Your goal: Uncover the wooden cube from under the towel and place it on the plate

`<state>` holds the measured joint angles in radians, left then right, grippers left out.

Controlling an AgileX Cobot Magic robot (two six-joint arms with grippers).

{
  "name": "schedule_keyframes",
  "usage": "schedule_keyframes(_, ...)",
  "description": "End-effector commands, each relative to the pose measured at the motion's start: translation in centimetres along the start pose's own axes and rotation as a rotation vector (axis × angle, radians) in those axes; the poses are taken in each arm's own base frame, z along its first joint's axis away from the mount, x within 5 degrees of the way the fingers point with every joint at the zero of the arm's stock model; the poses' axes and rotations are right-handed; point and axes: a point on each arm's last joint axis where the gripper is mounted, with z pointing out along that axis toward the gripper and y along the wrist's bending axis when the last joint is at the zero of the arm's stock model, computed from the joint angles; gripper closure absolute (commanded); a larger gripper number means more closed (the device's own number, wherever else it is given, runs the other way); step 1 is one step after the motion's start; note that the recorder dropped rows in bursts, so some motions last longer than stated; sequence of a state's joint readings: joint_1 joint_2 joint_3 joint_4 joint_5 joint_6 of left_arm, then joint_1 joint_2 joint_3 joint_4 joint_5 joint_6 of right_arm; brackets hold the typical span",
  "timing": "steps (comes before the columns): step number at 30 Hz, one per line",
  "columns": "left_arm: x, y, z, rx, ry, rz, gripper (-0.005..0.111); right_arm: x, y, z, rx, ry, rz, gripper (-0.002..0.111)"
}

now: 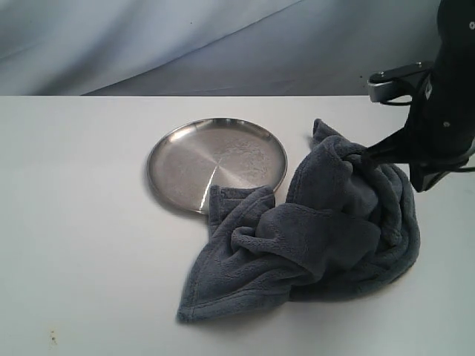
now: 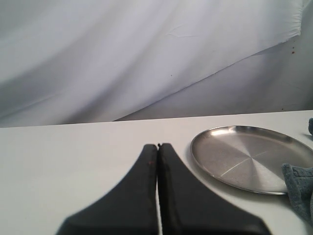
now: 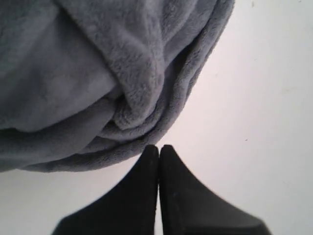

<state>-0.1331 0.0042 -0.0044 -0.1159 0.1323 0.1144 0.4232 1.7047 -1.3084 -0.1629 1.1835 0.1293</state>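
Note:
The blue-grey towel [image 1: 319,237] lies bunched in a heap on the white table, one corner lapping over the near rim of the steel plate [image 1: 185,152]. No wooden cube shows; it is hidden or out of view. My right gripper [image 1: 365,154] comes in from the right, shut, its tips in the air by the towel's right edge. In the right wrist view the gripper [image 3: 159,147] is closed in the air near the towel's [image 3: 88,73] hemmed edge, with nothing seen between the fingers. My left gripper [image 2: 157,145] is shut and empty above bare table, left of the plate [image 2: 234,152].
The white table [image 1: 74,222] stretches bare to the left and front of the plate. A pale grey cloth backdrop [image 1: 185,44] hangs behind the table's far edge. The right arm's dark body [image 1: 445,111] stands over the table's right side.

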Motion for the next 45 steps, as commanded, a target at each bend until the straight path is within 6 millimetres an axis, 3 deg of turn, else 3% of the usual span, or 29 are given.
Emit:
schedule_keyframes(1,0.1,0.0,0.0,0.005,0.0,-0.004,0.107,-2.4,-0.8,-0.7,0.018,-0.022,0.014,0.108)
schedule_keyframes(11,0.1,0.0,0.0,0.005,0.0,-0.004,0.107,-8.9,-0.2,0.3,-0.003,-0.106,0.026,0.108)
schedule_keyframes(15,0.1,0.0,0.0,0.005,0.0,-0.004,0.107,-11.2,0.5,1.6,-0.044,-0.116,0.04,0.108)
schedule_keyframes(20,0.1,0.0,0.0,0.005,0.0,-0.004,0.107,-13.0,1.8,3.4,-0.068,-0.115,0.03,0.108)
schedule_keyframes(24,0.1,0.0,0.0,0.005,0.0,-0.004,0.107,-14.3,3.3,3.2,-0.065,-0.158,0.002,0.108)
schedule_keyframes(33,0.1,0.0,0.0,0.005,0.0,-0.004,0.107,-15.5,8.8,1.7,-0.117,-0.241,-0.09,0.108)
schedule_keyframes(45,0.1,0.0,0.0,0.005,0.0,-0.004,0.107,-13.3,16.8,0.3,-0.283,-0.229,-0.25,0.108)
